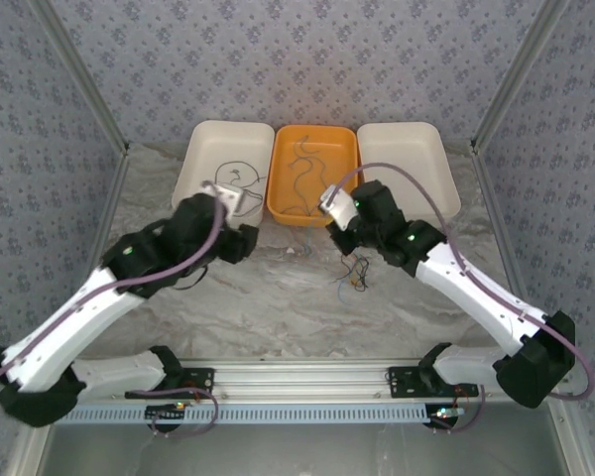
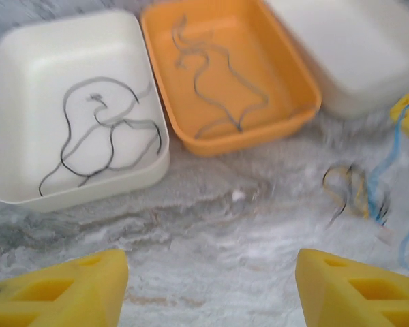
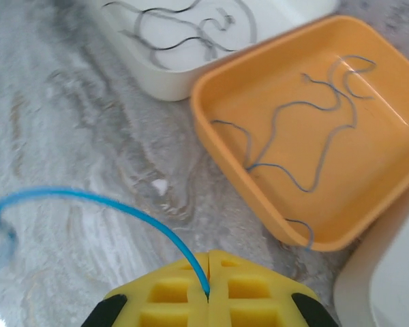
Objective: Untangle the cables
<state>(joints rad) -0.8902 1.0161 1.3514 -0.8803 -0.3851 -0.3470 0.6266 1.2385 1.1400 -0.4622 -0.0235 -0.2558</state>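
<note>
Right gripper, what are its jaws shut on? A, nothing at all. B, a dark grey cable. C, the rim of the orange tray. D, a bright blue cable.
D: in the right wrist view the bright blue cable runs straight into the seam between the shut jaws of the right gripper, while the orange tray lies apart from them.

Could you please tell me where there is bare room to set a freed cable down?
The right white tray is bare. So is the table in front of the orange tray, left of the tangle. Crowded: the tangle by the right gripper, which pinches a blue cable; the left white tray and the orange one hold cables.
</note>
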